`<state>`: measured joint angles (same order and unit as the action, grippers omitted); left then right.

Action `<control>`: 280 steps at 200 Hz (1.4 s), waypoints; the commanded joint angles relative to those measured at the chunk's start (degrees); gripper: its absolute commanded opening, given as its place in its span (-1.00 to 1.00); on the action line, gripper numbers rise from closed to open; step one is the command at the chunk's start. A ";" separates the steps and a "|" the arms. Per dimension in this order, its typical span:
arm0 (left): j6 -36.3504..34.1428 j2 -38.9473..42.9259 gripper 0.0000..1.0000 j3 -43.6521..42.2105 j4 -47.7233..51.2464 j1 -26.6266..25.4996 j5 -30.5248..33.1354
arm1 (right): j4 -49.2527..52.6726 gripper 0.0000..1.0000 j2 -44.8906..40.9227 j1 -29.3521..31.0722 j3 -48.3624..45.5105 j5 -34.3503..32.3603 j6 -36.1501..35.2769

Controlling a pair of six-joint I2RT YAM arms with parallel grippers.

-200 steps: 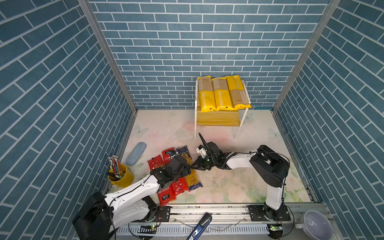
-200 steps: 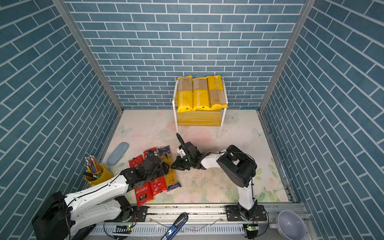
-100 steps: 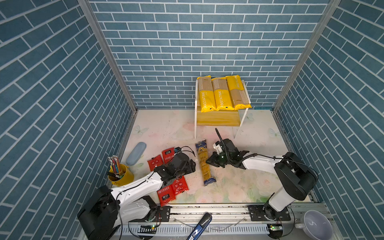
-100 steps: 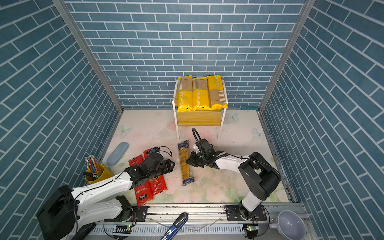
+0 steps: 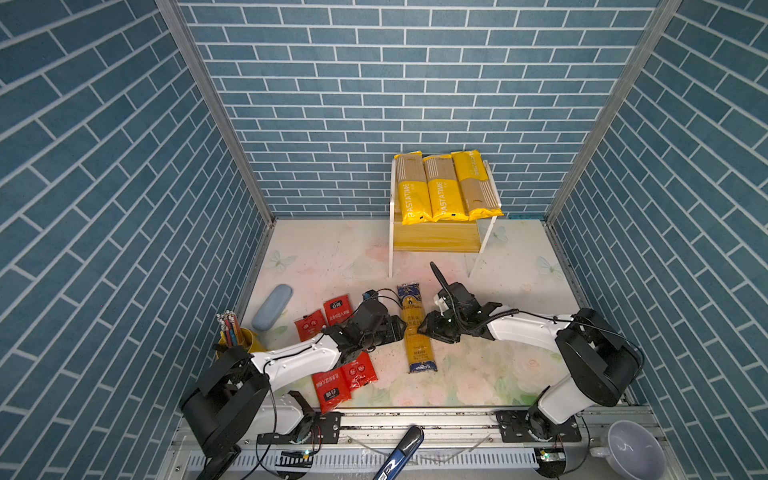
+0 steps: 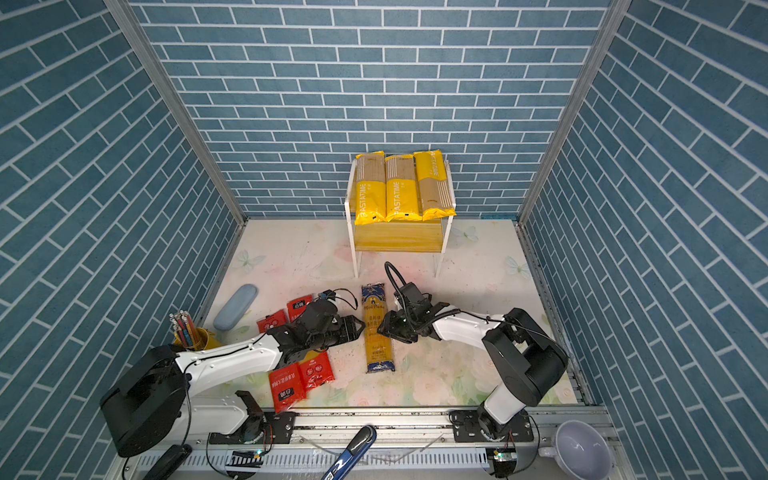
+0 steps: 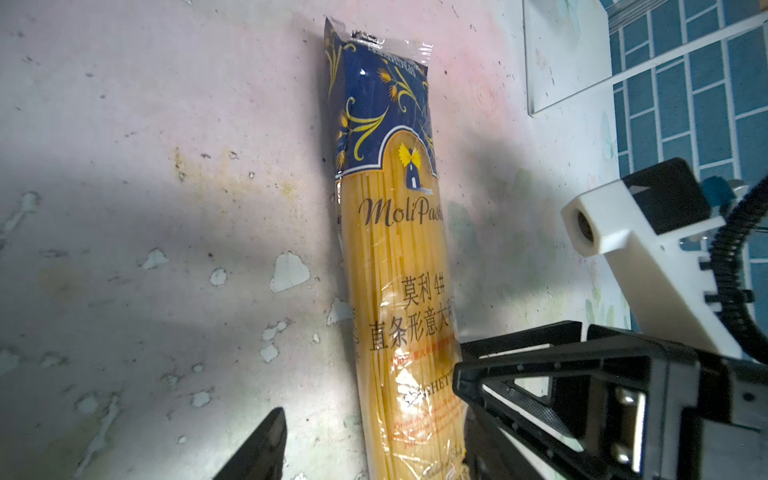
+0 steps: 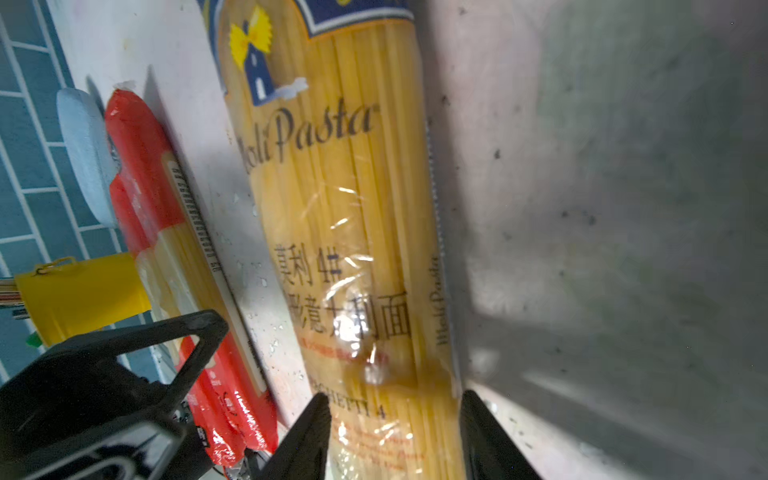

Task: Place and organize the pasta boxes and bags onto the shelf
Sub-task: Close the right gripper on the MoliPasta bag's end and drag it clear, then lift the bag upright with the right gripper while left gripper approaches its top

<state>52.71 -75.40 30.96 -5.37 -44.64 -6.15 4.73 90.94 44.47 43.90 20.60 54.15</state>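
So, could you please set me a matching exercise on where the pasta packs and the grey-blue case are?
1 yellow packs
2 blue-ended pack
3 red-ended packs
4 grey-blue case

A beside the pencil cup
B on top of the shelf
C partly under the left arm
D alone on the table, before the shelf

Pairs: 1-B, 2-D, 3-C, 4-A

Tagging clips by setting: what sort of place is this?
Probably a robot test booth, not a real kitchen: blue brick-print walls, left arm and right arm on a front rail, shelf holding pasta packs.
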 commanded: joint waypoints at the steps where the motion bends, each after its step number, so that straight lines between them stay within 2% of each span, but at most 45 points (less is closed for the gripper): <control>1: -2.22 -1.77 0.37 2.31 0.04 -0.14 -1.52 | 0.12 0.04 0.57 0.34 -2.39 -2.09 0.02; 43: -2.54 -5.84 0.35 5.14 0.98 -0.10 -3.66 | -14.12 0.02 7.82 1.93 -2.75 1.25 4.30; 83: 0.19 -5.52 0.33 3.96 -1.62 -0.09 -3.40 | -26.60 -0.20 11.90 2.64 -3.65 3.48 8.66; 124: -1.14 -0.38 0.33 2.61 1.80 -0.02 -0.24 | -24.90 -0.56 8.61 2.51 -3.33 2.53 7.14; 157: -2.70 3.94 0.35 3.32 6.24 1.04 1.56 | -22.03 -0.75 4.22 2.60 -3.04 0.76 5.69; 222: -1.50 12.51 0.39 2.61 7.83 3.10 3.01 | -13.82 -0.86 -3.32 2.10 0.56 1.64 3.07; 280: -2.38 15.10 0.41 2.83 7.47 4.96 1.76 | -11.42 -0.91 -8.19 1.58 0.98 1.56 2.79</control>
<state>51.57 -60.90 34.13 1.08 -40.14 -4.14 -3.81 87.26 46.33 41.80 22.00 58.78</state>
